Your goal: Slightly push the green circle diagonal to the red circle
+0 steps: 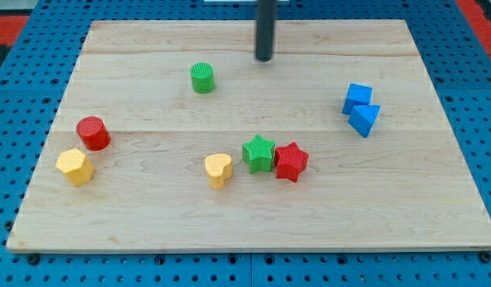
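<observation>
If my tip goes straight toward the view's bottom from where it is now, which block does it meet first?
Probably the green star. My tip stands directly above it in the view, with only bare board between. The green circle lies off to the view's left, outside that line.

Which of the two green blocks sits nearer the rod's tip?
The green circle, just to the view's left of my tip. The green star lies much lower, touching the red star.

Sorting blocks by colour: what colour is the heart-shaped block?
Yellow: the heart-shaped block, clearest in the camera view.
</observation>
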You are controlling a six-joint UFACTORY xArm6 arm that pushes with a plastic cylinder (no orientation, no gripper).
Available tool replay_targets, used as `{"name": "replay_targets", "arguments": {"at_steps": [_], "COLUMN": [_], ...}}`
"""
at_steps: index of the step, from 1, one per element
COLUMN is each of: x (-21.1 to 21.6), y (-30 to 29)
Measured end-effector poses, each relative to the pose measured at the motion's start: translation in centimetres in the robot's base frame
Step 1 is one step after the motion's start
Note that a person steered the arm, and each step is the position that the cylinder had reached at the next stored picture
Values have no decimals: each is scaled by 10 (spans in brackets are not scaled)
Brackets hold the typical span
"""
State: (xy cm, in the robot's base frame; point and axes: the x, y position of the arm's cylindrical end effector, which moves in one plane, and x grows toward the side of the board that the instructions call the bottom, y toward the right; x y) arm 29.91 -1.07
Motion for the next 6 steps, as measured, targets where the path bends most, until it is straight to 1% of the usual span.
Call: {"name": "replay_targets", "arguments": {"at_steps": [1,2,3,4,5,6], "x": [9,50,88,166,192,269], "y": [-53,-28,26,78,184,161]}}
